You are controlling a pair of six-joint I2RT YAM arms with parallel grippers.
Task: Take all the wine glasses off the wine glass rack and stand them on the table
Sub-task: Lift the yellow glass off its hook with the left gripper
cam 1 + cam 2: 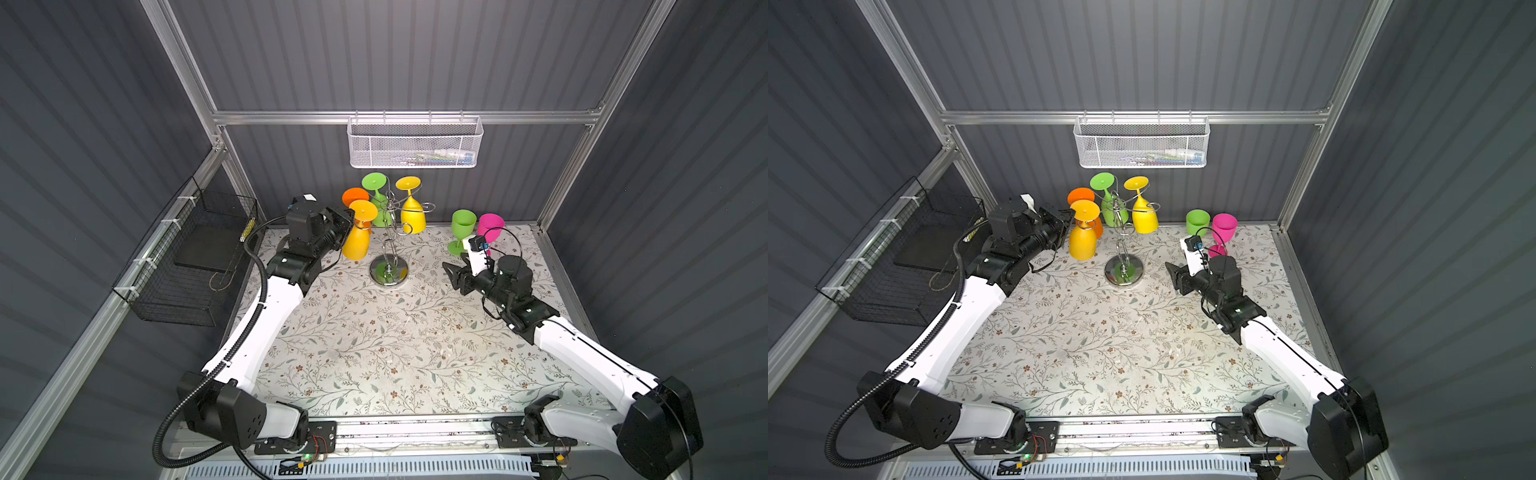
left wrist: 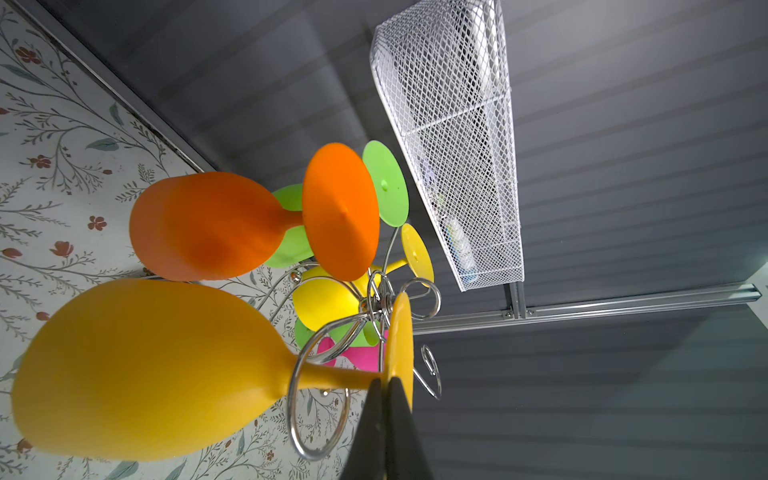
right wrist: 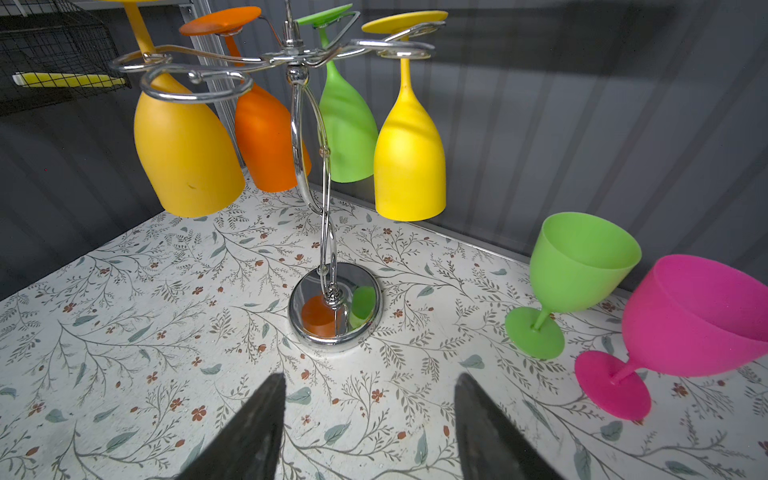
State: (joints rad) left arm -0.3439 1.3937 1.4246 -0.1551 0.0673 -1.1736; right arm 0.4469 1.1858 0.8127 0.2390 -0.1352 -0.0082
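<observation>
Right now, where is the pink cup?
In both top views the pink glass stands upright at the back right of the table, just right of the upright green glass, apart from the rack.

**Q:** Which items cannot be identified?
**A:** The contents of the white mesh basket (image 1: 415, 141). They are too small and blurred in both top views.

**Q:** Which items are occluded?
**A:** The bowl of the orange wine glass (image 1: 354, 195) is mostly hidden behind the amber wine glass (image 1: 356, 243). The stem and foot of the upright green wine glass (image 1: 1197, 222) are hidden behind the wrist camera (image 1: 1194, 243).

**Q:** Which items are cropped?
**A:** In the right wrist view, the pink wine glass (image 3: 698, 316) and the fingers of the right gripper (image 3: 370, 378) run off the frame. In the left wrist view, only the fingertips of the left gripper (image 2: 385, 380) are visible.
</observation>
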